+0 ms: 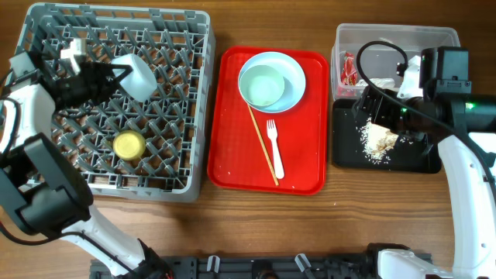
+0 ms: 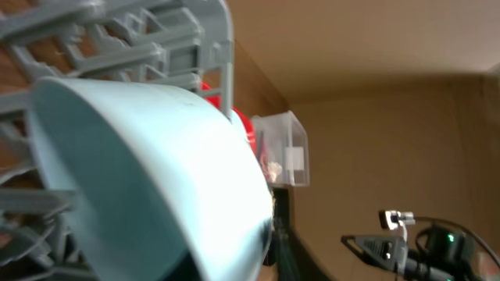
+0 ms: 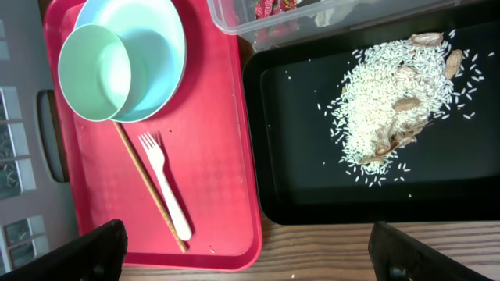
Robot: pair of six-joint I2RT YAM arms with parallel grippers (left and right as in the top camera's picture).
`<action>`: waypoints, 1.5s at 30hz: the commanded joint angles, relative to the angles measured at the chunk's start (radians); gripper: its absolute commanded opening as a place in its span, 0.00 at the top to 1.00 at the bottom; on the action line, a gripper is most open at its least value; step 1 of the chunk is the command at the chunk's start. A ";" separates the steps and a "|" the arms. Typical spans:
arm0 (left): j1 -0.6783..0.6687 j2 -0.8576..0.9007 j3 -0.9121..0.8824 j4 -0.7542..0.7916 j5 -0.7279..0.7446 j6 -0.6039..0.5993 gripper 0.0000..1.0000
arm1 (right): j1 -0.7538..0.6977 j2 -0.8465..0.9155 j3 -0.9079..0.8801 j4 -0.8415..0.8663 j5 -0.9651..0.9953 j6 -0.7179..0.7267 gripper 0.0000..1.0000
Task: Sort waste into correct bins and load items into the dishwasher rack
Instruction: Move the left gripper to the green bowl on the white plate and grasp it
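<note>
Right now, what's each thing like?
left gripper, letting go of tilted bowl
tilted bowl, on its side over rack
yellow cup, sits in rack
second bowl, upright on plate
fork, flat on red tray
chopsticks, flat on red tray
black tray, holds rice
clear tub, holds wrappers
right gripper, open, empty

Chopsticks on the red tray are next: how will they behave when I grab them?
The chopsticks look thin and stiff, so probably light. They lie flat on the smooth red tray, so they may roll or skid when pinched. The fork lies close beside them; a wide grab could nudge it.
</note>
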State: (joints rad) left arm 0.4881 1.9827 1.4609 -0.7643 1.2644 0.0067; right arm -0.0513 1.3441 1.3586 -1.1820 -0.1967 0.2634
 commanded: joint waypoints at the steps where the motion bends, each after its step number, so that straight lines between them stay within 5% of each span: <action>1: 0.029 0.013 0.012 -0.019 -0.036 0.016 0.73 | -0.003 -0.008 0.018 -0.001 0.021 -0.005 0.00; 5: 0.061 0.013 0.012 -0.050 -0.097 0.016 0.68 | -0.003 -0.008 0.018 -0.001 0.021 -0.006 0.00; 11: 0.106 0.013 0.012 -0.116 -0.272 0.016 0.44 | -0.003 -0.008 0.018 0.000 0.021 -0.005 0.00; 26: 0.111 -0.214 0.034 -0.089 -0.237 0.001 0.35 | -0.003 -0.008 0.018 0.010 0.085 0.012 0.00; 35: -0.236 -0.345 0.034 -0.036 -0.538 0.001 0.29 | -0.032 -0.008 0.018 0.010 0.145 0.081 0.00; 45: -0.736 -0.291 0.034 0.235 -0.906 0.002 0.15 | -0.137 -0.008 0.018 -0.021 0.144 0.077 0.00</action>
State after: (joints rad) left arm -0.1192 1.6535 1.4879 -0.5941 0.5484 0.0036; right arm -0.1799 1.3441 1.3586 -1.2011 -0.0696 0.3252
